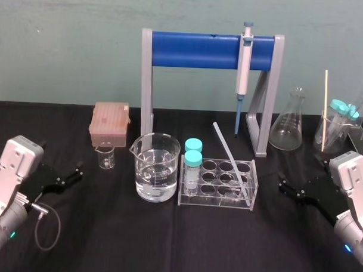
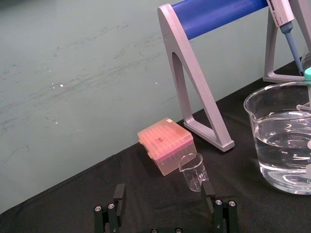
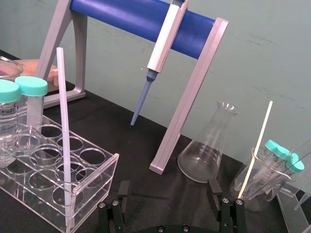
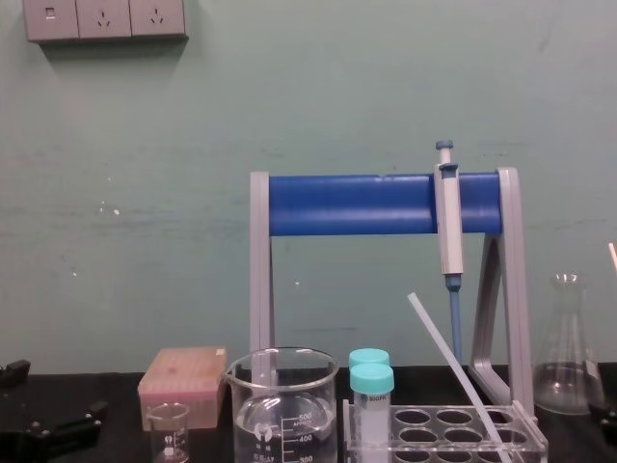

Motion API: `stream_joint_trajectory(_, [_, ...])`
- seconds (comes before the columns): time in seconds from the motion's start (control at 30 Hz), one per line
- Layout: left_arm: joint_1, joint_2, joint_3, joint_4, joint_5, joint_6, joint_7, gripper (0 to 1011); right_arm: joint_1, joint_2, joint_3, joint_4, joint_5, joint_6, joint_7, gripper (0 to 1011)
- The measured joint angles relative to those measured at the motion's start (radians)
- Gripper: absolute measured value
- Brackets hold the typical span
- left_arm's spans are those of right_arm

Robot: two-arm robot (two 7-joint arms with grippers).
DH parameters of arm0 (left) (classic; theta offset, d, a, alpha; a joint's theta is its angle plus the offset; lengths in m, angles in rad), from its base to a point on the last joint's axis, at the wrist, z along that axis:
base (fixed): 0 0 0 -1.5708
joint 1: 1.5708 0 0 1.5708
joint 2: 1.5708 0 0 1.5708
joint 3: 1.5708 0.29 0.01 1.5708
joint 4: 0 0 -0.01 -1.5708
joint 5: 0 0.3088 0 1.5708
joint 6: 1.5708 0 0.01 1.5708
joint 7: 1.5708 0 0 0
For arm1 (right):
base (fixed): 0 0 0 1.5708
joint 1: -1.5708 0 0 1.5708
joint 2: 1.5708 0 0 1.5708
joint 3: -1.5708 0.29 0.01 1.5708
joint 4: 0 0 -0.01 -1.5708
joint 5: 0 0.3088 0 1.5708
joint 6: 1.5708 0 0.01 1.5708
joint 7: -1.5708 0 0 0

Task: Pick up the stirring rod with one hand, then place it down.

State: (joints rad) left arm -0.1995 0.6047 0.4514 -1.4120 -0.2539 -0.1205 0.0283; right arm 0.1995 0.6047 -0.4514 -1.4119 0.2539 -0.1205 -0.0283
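At the left of the black table (image 1: 166, 243), the black two-fingered left gripper (image 1: 74, 173) has its fingers spread apart and empty, near a small clear glass beaker (image 1: 106, 155). At centre, the long, thin, translucent glass stirring rod (image 1: 230, 157) leans tilted in a clear plastic tube rack (image 1: 215, 203), its lower end in a right-hand well. The black right gripper (image 1: 289, 187) sits well apart from it on the right, with its fingers also spread and gripping nothing.

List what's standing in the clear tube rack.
Two teal-capped tubes at the rack's left end, and the stirring rod leaning in a right-hand well. Other wells look empty; tube contents unclear.
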Motion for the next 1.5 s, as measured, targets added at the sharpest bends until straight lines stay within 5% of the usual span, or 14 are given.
stream_joint_trajectory(0.93, [0.0,0.0,0.0,0.0,0.0,0.0,0.0,1000,0.0,0.0,0.008,0.002,0.006,-0.002,0.009,1000])
stream_joint_trajectory(1.27, [0.0,0.0,0.0,0.0,0.0,0.0,0.0,1000,0.023,0.0,0.09,0.039,0.159,-0.048,0.2,1000])
stream_joint_trajectory(1.5, [0.0,0.0,0.0,0.0,0.0,0.0,0.0,1000,0.086,-0.005,0.088,0.077,0.169,-0.07,0.314,1000])
